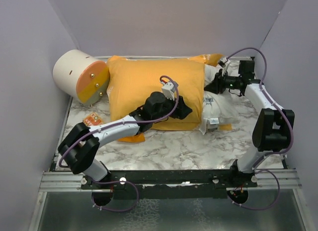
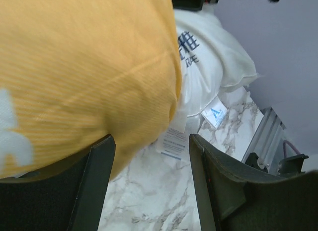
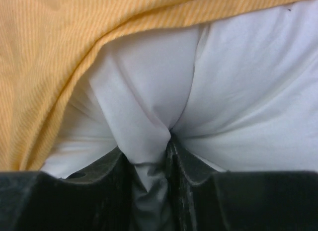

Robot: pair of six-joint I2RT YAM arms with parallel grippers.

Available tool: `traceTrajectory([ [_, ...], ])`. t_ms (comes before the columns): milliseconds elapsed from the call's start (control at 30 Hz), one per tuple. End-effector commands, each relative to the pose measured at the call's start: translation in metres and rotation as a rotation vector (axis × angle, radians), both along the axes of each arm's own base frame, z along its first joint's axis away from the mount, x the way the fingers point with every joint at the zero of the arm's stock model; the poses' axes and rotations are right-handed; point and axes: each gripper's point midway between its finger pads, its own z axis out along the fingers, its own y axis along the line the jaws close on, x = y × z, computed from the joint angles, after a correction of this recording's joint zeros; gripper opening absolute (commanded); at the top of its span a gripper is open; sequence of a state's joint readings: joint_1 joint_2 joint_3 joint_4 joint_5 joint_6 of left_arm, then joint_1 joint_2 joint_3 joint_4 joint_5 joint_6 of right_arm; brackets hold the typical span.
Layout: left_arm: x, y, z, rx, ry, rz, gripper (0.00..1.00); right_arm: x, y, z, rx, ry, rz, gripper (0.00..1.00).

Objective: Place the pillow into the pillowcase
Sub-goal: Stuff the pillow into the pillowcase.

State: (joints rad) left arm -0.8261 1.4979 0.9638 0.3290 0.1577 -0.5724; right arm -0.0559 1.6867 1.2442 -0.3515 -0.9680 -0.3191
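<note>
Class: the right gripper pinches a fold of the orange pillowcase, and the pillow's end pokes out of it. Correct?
No. The right wrist view shows the right gripper pinching a fold of the white pillow, not the pillowcase. The pillow's end does poke out.

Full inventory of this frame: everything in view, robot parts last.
pillowcase: one, orange-yellow, table centre, covering most of the pillow
pillow: one, white, right end sticking out of the pillowcase
cylinder: one, cream with orange end, back left beside the pillowcase
small orange item: one, too small to identify, on the table left of the pillowcase
table: one, white-grey marble pattern
left gripper: one, black, open, at the pillowcase's near edge
right gripper: one, black, pinching the pillow's exposed fabric
</note>
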Motion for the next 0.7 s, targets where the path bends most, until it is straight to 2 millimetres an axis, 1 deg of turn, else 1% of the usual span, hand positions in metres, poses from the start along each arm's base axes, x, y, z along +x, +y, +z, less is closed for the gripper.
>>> traceTrajectory([
  [0,-0.010,-0.030,0.012,-0.197,0.043,0.087,0.64,-0.017,-0.010,0.002,-0.048,0.070,0.022,0.42],
  [33,-0.012,-0.034,0.006,-0.197,0.064,0.108,0.64,-0.017,-0.020,0.019,-0.066,0.018,0.015,0.51],
  [100,-0.018,-0.038,-0.008,-0.200,0.119,0.134,0.64,-0.022,-0.037,0.053,-0.085,-0.063,0.008,0.66],
  [167,-0.020,-0.038,-0.017,-0.225,0.169,0.161,0.65,-0.034,-0.053,0.082,-0.114,-0.143,0.014,0.77],
  [200,-0.021,-0.037,-0.021,-0.242,0.183,0.172,0.65,-0.042,-0.059,0.094,-0.141,-0.183,0.026,0.82],
  [233,-0.023,-0.036,-0.023,-0.258,0.194,0.183,0.65,-0.050,-0.063,0.101,-0.169,-0.211,0.035,0.85],
  [267,-0.023,-0.034,-0.026,-0.267,0.202,0.197,0.66,-0.062,-0.064,0.105,-0.212,-0.248,0.072,0.89],
  [333,-0.019,-0.032,-0.032,-0.263,0.217,0.237,0.68,-0.085,-0.060,0.105,-0.279,-0.331,0.155,0.98],
  [367,-0.017,-0.031,-0.034,-0.251,0.215,0.248,0.69,-0.095,-0.059,0.101,-0.307,-0.367,0.188,1.00],
  [433,-0.013,-0.033,-0.035,-0.232,0.199,0.260,0.69,-0.110,-0.057,0.089,-0.364,-0.443,0.244,1.00],
  [500,-0.009,-0.037,-0.032,-0.210,0.178,0.253,0.69,-0.120,-0.053,0.074,-0.406,-0.536,0.313,1.00],
  [567,-0.007,-0.042,-0.033,-0.176,0.172,0.247,0.69,-0.126,-0.050,0.057,-0.456,-0.654,0.392,1.00],
  [600,-0.006,-0.043,-0.034,-0.171,0.169,0.244,0.69,-0.123,-0.050,0.051,-0.482,-0.708,0.411,1.00],
  [667,-0.006,-0.044,-0.036,-0.158,0.166,0.242,0.69,-0.109,-0.053,0.043,-0.523,-0.790,0.404,1.00],
])
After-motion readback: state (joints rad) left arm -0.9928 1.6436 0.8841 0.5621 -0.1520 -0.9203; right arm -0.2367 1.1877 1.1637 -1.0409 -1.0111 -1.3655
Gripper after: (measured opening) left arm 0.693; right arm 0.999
